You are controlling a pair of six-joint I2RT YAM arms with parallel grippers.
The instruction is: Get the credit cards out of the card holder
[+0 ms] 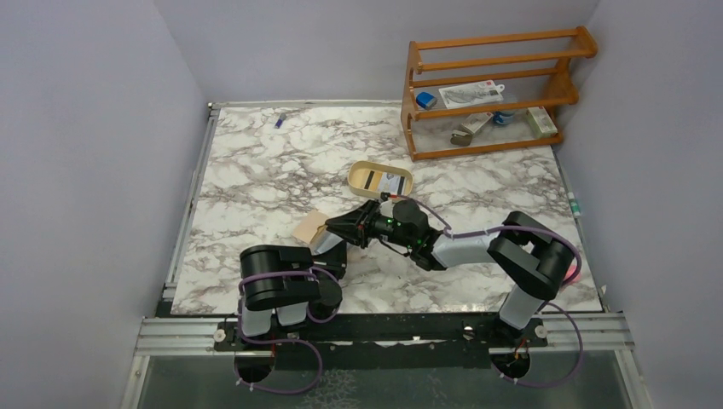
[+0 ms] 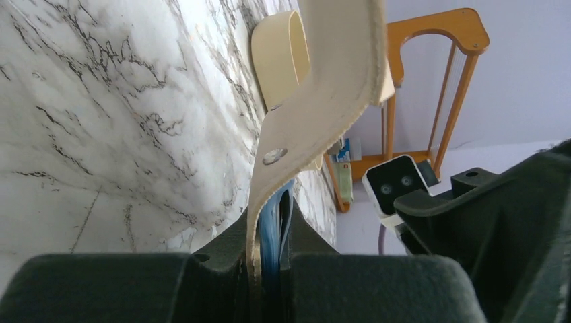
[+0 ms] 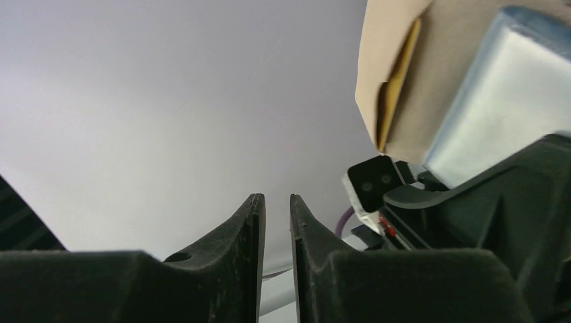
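Oval tan tray (image 1: pixel 353 176) on marble table (image 1: pixel 256 170), just beyond right gripper (image 1: pixel 341 228). Wooden rack (image 1: pixel 494 94) well beyond it and to its right, at the table's far corner. Rack shelves hold blue block (image 1: pixel 425 100), flat clear packet (image 1: pixel 471 92), other small bits unclear. Small blue-purple object (image 1: pixel 280 120) far beyond-left, near the back edge.

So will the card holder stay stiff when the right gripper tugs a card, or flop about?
Probably floppy: the flap of the card holder curves loosely above the left gripper, so it may swing. The base looks steadier, pinched together with the blue cards. Those cards look smooth and may slide out, though the squeeze could hold them.
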